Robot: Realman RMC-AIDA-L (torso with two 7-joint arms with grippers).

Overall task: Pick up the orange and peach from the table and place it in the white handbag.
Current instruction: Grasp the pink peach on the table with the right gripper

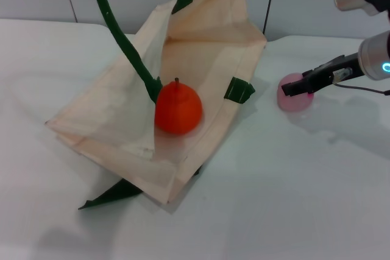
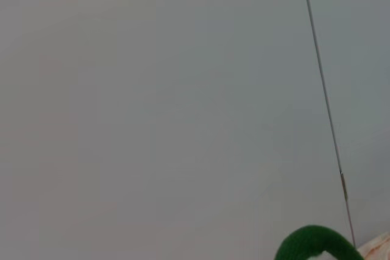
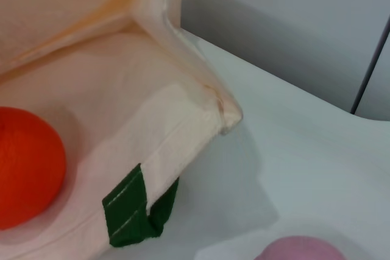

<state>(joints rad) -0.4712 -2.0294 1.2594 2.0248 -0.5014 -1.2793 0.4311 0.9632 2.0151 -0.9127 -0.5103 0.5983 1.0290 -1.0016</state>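
Orange (image 1: 178, 109) lies in white handbag (image 1: 201, 59); right end effector (image 1: 300, 87) at peach (image 1: 294, 94), grip unclear.

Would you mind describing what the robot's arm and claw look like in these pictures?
Only the right arm shows, in the head view: a silver-grey cylindrical wrist carrying a glowing cyan ring light, a black upper segment with a silver piece above it, and a thin dark cable trailing from the wrist. Its right claw is black, slim and angular. The left arm is out of view.
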